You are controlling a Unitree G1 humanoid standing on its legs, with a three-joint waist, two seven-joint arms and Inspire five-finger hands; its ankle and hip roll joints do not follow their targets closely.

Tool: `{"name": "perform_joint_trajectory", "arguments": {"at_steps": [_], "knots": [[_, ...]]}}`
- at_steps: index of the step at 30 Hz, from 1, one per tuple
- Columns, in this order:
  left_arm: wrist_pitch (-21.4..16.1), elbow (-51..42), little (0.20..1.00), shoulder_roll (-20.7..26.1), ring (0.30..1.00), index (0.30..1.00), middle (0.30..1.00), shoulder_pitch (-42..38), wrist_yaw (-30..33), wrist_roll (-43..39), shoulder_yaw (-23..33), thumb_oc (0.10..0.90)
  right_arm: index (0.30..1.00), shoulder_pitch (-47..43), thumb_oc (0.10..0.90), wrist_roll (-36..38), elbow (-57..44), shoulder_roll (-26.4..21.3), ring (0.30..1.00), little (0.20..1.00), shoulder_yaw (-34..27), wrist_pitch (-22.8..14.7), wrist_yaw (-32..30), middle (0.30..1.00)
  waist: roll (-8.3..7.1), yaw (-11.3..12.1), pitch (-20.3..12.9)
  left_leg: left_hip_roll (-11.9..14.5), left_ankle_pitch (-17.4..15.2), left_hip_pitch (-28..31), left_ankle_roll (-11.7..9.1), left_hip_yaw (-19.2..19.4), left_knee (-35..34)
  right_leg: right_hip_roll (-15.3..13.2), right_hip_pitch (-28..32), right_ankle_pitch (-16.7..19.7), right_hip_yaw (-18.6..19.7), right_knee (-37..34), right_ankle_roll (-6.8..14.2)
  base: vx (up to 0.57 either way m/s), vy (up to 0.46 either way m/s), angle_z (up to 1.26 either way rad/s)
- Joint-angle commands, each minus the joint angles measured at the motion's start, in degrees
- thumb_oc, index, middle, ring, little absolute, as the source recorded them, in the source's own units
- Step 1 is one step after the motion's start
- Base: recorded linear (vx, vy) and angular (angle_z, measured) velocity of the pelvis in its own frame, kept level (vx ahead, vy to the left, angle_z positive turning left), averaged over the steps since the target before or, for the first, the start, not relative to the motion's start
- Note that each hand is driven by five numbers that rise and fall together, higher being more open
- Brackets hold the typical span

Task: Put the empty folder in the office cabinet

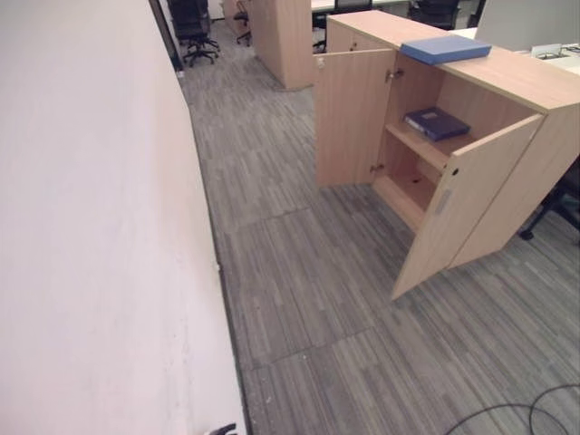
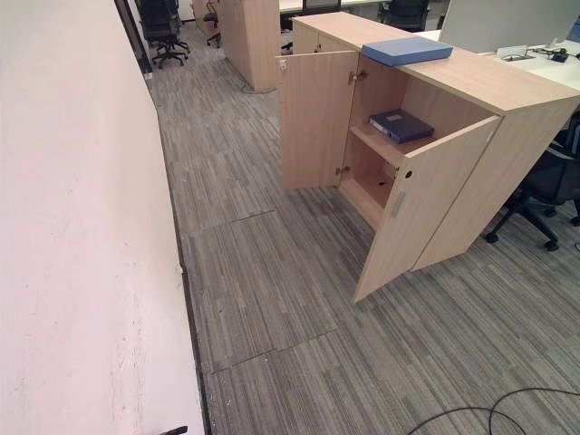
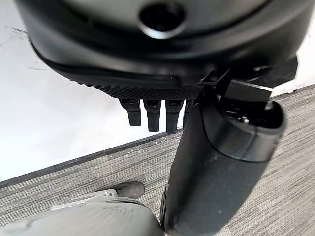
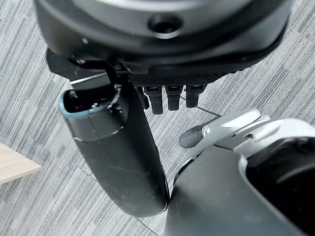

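Even, bright indoor light falls over my view. The white wall (image 1: 91, 227) on my left looks washed out. Inside the open cabinet (image 1: 471, 136) the lower shelf sits in soft shadow. The carpet (image 2: 272, 299) shows no glare and its stripes stay crisp.

Pale matt wood-grain cabinet (image 1: 507, 82), both doors smooth and flat. On its top, a light blue folder (image 1: 445, 48), matt, card-like. On the shelf inside the cabinet, a dark blue folder (image 1: 437, 122), faint sheen. Below the cabinet, grey striped carpet (image 1: 299, 272), rough-textured. Left hand (image 3: 152, 113): dark matt plastic, ribbed palm edge.
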Motion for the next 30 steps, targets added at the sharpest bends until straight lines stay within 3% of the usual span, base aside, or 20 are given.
{"name": "perform_joint_trajectory", "arguments": {"at_steps": [1, 5, 21, 30], "knots": [[-1.2, 3.2, 0.900, 1.1, 0.900, 0.900, 0.900, -1.8, 2.8, 1.0, -0.8, 0.800, 0.900, -2.8, 0.800, 2.1, 2.8, -0.2, 0.900, 0.900, -1.3, -1.5, -0.1, 0.900, -0.93, 1.1, -0.4, 0.8, -6.4, 2.5, -3.4, 0.6, -0.2, -3.5, -1.2, -0.5, -0.6, 0.1, 6.9, 0.00, 0.000, 0.00], [-1.4, 3.2, 0.900, 0.6, 0.900, 0.900, 0.900, -1.4, 1.2, -1.7, 0.0, 0.800, 0.900, -2.6, 0.800, 2.3, 3.0, 0.0, 0.900, 0.900, -1.4, -1.5, 0.1, 0.900, -1.05, 1.3, -0.3, 0.8, -6.4, 2.6, -3.5, 0.4, -0.2, -3.5, -1.0, -0.5, -0.9, 0.1, 6.9, 0.00, 0.000, 0.00], [0.3, 6.0, 0.900, 0.8, 0.900, 0.900, 0.900, -1.5, -3.4, 0.9, -1.6, 0.800, 0.900, -2.8, 0.800, -1.3, 3.4, -1.2, 0.900, 0.900, -0.3, -0.1, 2.1, 0.900, -0.77, 0.6, -0.8, 1.2, -6.8, 3.2, -3.6, 0.7, -0.2, -3.2, -0.7, -0.7, -0.6, 0.1, 6.7, 0.00, 0.000, 0.00], [0.8, 6.3, 0.900, 1.3, 0.900, 0.900, 0.900, -1.7, -4.8, 2.1, -2.2, 0.800, 0.900, -3.6, 0.800, -8.3, 3.8, -2.1, 0.900, 0.900, 2.7, 0.8, 3.0, 0.900, -0.99, 0.8, -0.6, 1.4, -6.8, 3.5, -3.7, 0.4, -0.2, -3.1, -0.3, -1.1, -0.8, 0.1, 6.5, 0.00, -0.010, 0.00]]}}
